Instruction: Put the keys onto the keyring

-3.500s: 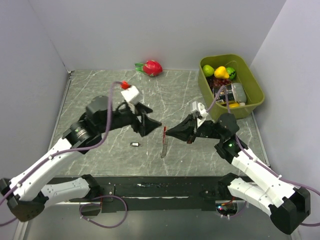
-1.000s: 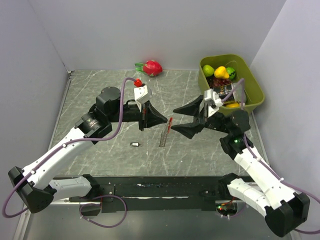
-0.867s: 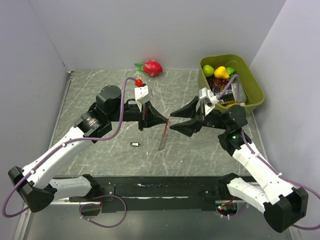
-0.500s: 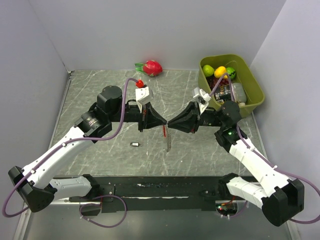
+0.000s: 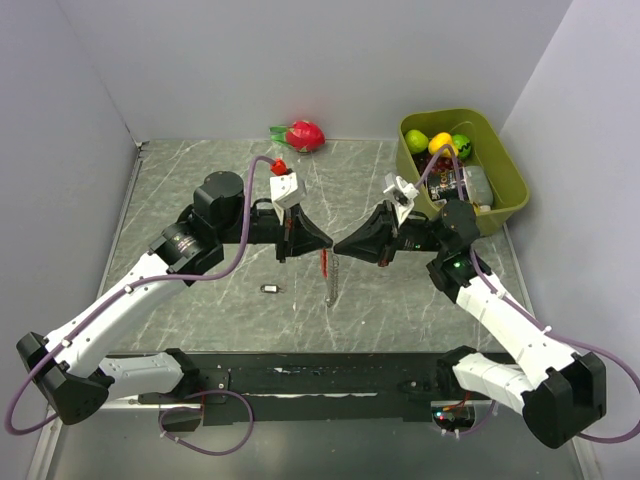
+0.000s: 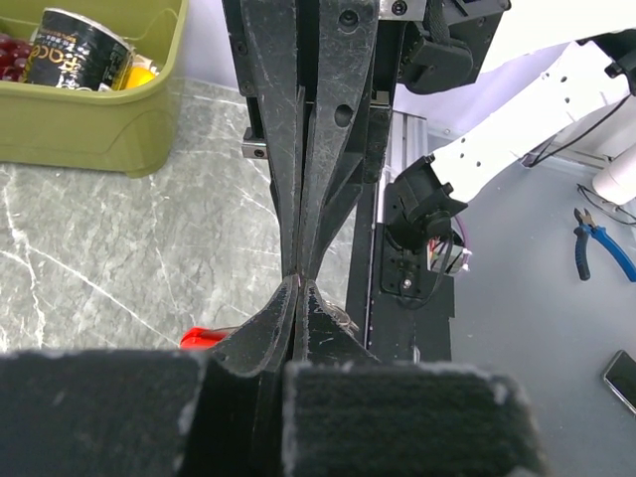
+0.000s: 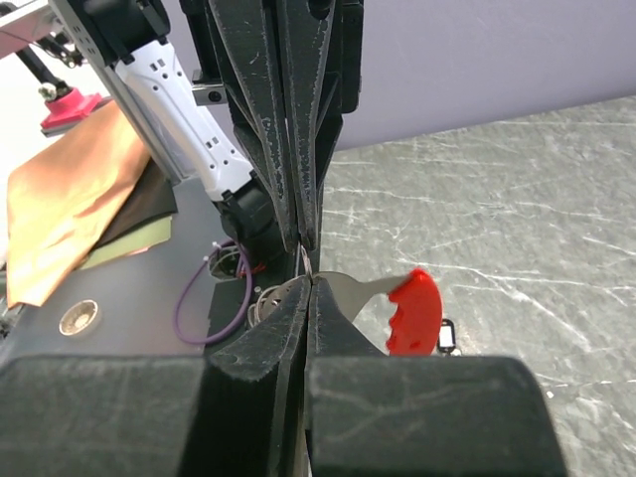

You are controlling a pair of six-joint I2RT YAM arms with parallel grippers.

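The keyring, a red crescent piece with a short silvery chain below it, hangs above the table's middle. My left gripper and right gripper meet tip to tip over it, both shut on its top. In the right wrist view my right gripper pinches the silvery metal joined to the red crescent. The left wrist view has my left gripper shut, with a patch of the red piece to its left. One small dark key lies on the table left of the chain, and it shows again behind the crescent.
An olive bin with fruit and a can stands at the back right, close behind the right arm. A red dragon fruit lies at the back wall. Grey walls close in the left, back and right sides.
My right gripper opened and then shut on the keyring again. The left arm has moved in and shut its gripper on the keyring.
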